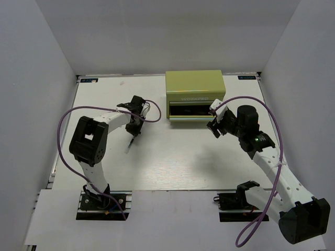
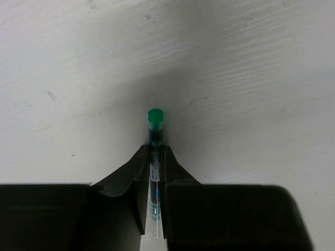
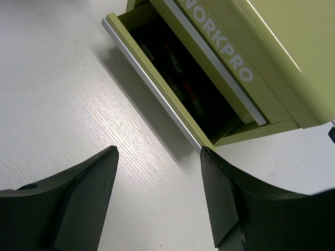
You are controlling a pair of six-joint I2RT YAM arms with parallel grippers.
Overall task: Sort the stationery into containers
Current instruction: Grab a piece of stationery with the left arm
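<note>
Left end effector [image 2: 155,153] pinches the green-capped pen [image 2: 155,118] along its barrel, over the surface [image 1: 172,162] and well left of the chest [image 1: 194,82]. It looks a light, stiff, slick tube, so a mid-barrel hold suits it, though it may swivel. Right end effector [image 3: 157,157] hangs wide and bare beside the open drawer [image 3: 152,99], pens already inside.

Olive-green tool chest [image 1: 194,83] at twelve o'clock (white lettering [image 3: 217,44], silver drawer rim [image 3: 152,85]), green-capped clear pen [image 2: 155,133], white faintly grained table [image 1: 172,157], purple cables [image 1: 63,119].
</note>
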